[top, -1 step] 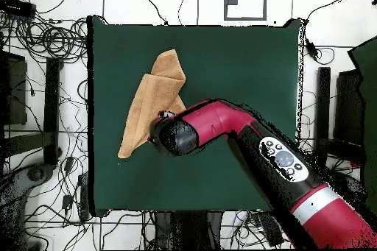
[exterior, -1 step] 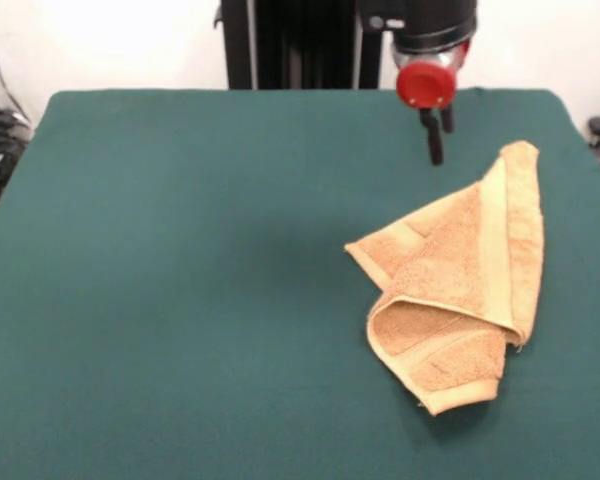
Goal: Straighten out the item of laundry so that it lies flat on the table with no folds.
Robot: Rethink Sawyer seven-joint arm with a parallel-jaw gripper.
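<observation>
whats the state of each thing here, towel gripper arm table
towel: folded over itself, crumpled, lying on the table, not flat
gripper: in the air above the table beside the towel's far end, holding nothing, not touching the towel
arm: stretched out over the table
table: covered in green cloth, towel on it

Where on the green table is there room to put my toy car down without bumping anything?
The front view shows lots of bare green table from the towel's edge across to the table's opposite side edge, and along the near edge. The crowded spot is the towel's corner, where the claw hangs well above the table beside the folded towel. Wide areas stay free around the towel.
</observation>
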